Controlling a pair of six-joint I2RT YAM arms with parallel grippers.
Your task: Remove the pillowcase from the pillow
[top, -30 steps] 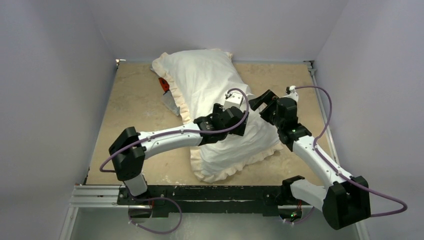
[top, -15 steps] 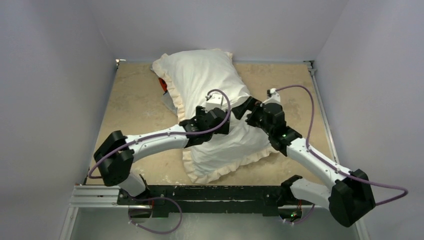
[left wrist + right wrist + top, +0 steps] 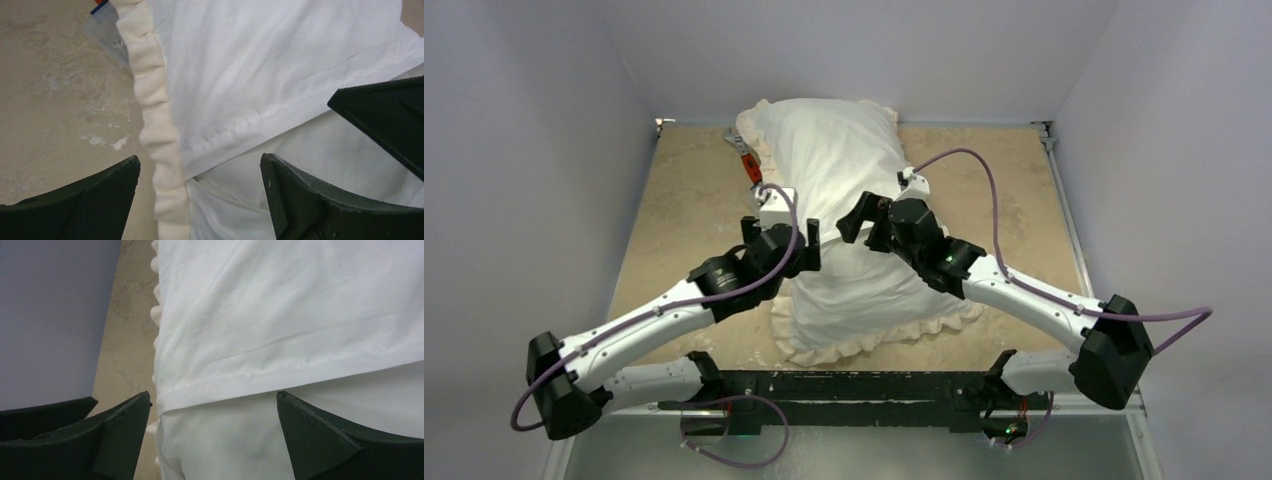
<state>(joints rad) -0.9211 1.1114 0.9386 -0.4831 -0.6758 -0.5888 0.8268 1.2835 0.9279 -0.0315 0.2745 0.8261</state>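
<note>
1. Both pincers are wide and hold nothing. The left gripper (image 3: pixel 199 162) hangs over the left edge of the pillowcase (image 3: pixel 839 190), and the right gripper (image 3: pixel 213 397) hangs over its middle.
2. The pillowcase lies white side up, diagonally across the table (image 3: pixel 674 230), with the pillow inside it. A hemmed flap (image 3: pixel 240 120) crosses under both pincers. I can't tell whether the off-white layer below it is pillow or inner flap.
3. Risk: my left jaws straddle the frill (image 3: pixel 157 125) as well as the hem. If I close on the frill alone, I expect it to slip, or the whole bundle to drag.
4. Risk: going too deep on either side would pinch flap plus stuffing. Then case and pillow move as one and nothing comes off.
5. Risk: the two wrists are near each other over the hem, so pulling inward could make them clash.
6. Risk: an orange-handled tool (image 3: pixel 749 166) sits just beside the frill, and a sideways tug could sweep it along.
7. Risk: the case is limp, so an uneven pull could bunch it around the pillow.
</note>
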